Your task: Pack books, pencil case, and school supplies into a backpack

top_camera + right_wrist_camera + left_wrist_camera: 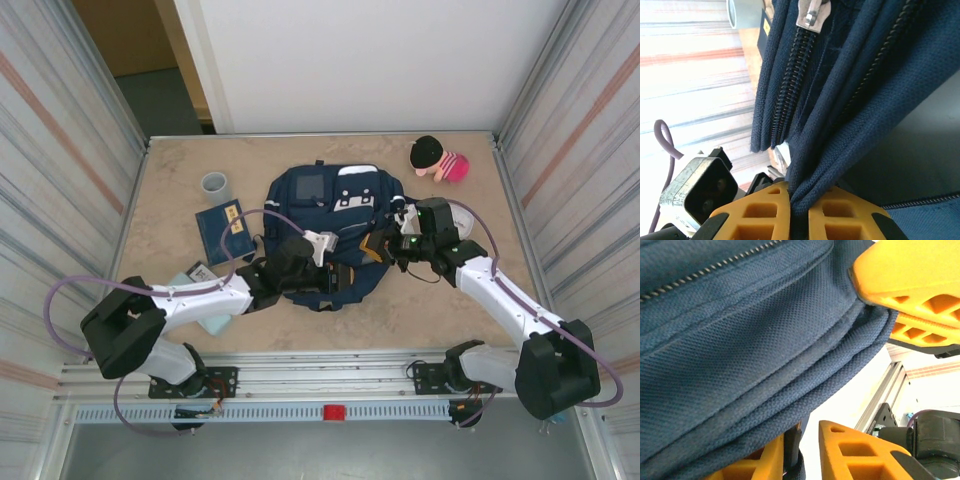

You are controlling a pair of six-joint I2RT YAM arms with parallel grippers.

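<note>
One backpack (330, 215), one book (222, 228)

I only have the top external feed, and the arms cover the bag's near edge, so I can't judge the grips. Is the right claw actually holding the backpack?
Observer: Yes. In the right wrist view, the right claw is shut on a fold of the backpack, pinching its navy fabric.
Operator: And the left claw?
Observer: Its wrist view shows the left claw with its jaws apart and light showing between them. Fabric drapes over one finger and does not look clamped.
Operator: Any zipper near the pinch?
Observer: A silver zipper pull sits above the fold in the right wrist view. The teeth below it look meshed.
</note>
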